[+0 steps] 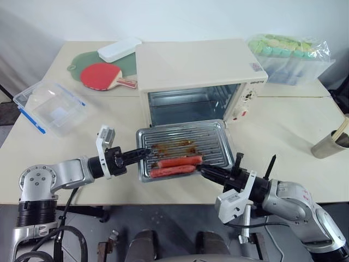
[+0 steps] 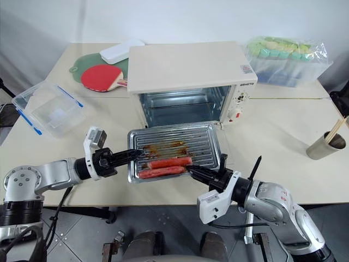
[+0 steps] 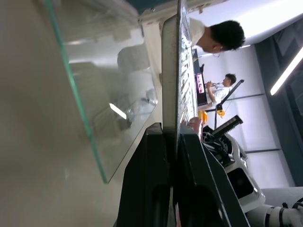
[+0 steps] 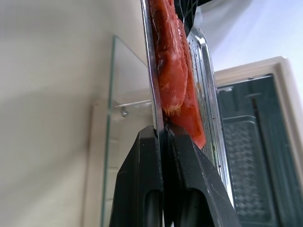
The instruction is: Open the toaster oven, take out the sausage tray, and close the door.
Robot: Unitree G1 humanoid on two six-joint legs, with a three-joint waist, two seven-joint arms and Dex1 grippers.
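- Left eye view: the sausage tray (image 1: 182, 148) is held out of the toaster oven (image 1: 197, 82), above the lowered door (image 1: 233, 154) near the table's (image 1: 283, 117) front edge. The left gripper (image 1: 143, 153) is clamped on the tray's left rim, the right gripper (image 1: 200, 169) on its front rim beside the sausages (image 1: 175, 165).
- Right eye view: the tray is seen as shiny ribbed metal with a wire rack, brown grease streaks and two red sausages along its front side. It is judged stiff and fairly light but slick; the thin rims are the only sound holds, and tilting could roll the sausages off.
- Left wrist view: the black fingers (image 3: 156, 189) are pinched shut on the tray's edge, with the door's glass beside; whether the tray rests on it cannot be told.
- Right wrist view: the fingers (image 4: 149, 184) are closed on the rim, a sausage lying just past them, the oven's open cavity beyond.
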